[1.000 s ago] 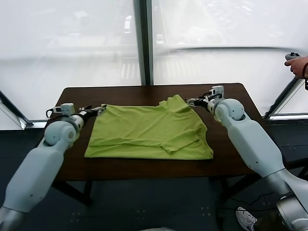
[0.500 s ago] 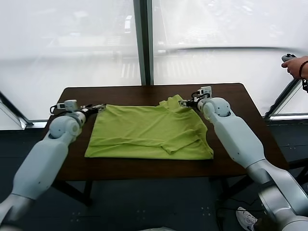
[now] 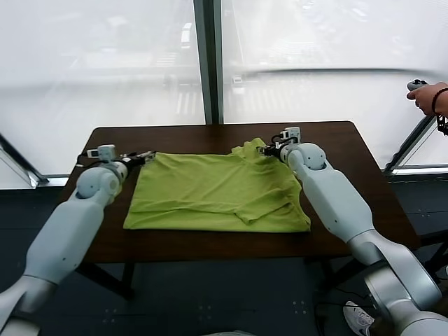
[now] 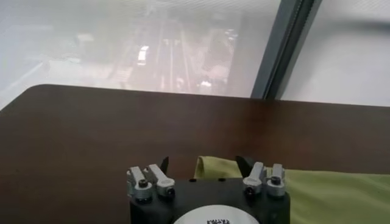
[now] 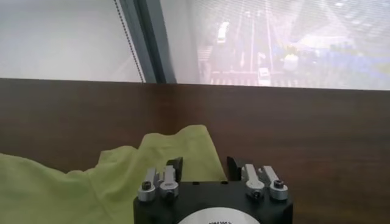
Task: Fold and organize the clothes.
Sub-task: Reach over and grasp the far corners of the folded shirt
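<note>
The lime-green T-shirt (image 3: 217, 189) lies partly folded on the dark brown table (image 3: 350, 150), with a sleeve flap turned over at its right half. My left gripper (image 3: 142, 157) is at the shirt's far left corner. In the left wrist view that gripper (image 4: 204, 165) is open, with the shirt corner (image 4: 214, 167) lying between its fingers. My right gripper (image 3: 270, 149) is at the shirt's raised far right corner. In the right wrist view it (image 5: 205, 165) is open, with the green fabric (image 5: 183, 146) running in between its fingers.
A person's hand holding a controller (image 3: 425, 93) shows at the upper right, beyond the table. Windows and a dark pillar (image 3: 208, 63) stand behind the table's far edge. Bare table top lies on both sides of the shirt (image 3: 105, 231).
My right gripper has moved left along the far edge onto the shirt's far right corner. My left gripper has shifted slightly toward the shirt's far left corner. The shirt has not moved.
</note>
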Controlling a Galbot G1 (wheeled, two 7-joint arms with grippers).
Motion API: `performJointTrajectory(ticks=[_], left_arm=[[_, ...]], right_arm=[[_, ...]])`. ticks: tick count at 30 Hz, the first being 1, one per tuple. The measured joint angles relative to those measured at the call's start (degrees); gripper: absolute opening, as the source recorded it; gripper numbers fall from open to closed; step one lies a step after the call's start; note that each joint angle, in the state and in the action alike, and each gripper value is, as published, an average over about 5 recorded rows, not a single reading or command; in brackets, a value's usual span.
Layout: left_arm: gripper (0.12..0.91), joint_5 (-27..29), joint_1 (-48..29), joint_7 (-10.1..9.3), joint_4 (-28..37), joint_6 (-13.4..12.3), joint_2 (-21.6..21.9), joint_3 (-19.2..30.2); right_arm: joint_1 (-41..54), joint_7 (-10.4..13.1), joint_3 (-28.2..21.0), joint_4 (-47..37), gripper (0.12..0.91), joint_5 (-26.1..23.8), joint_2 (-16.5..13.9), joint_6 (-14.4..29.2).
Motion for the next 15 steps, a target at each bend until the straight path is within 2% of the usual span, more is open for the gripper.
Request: performJointTrajectory(ticks=[4,7,12,15], left_arm=[[0.749,0.44,-0.37,0.59,0.76,-0.24,-0.55,0.3],[0.673,0.59,-0.61,0.95,1.29,-0.42,-0.79,0.55],[0.46,0.76,-0.92,1.28,2.33,-0.86,-1.06,0.69],[0.395,0.87,-1.1,1.51,2.95,-1.07,-1.2,0.73]], right_arm=[[-0.11,-0.03,0.03,0.0,0.285,-0.03,0.03,0.07],[-0.2,-0.05,0.04,0.0,0.217,-0.11,0.11,0.2],[-0.38,-0.09,0.09,0.0,0.149,-0.2,0.15,0.7],[-0.52,-0.21,0.23,0.02,0.141,-0.21,0.14,1.13]])
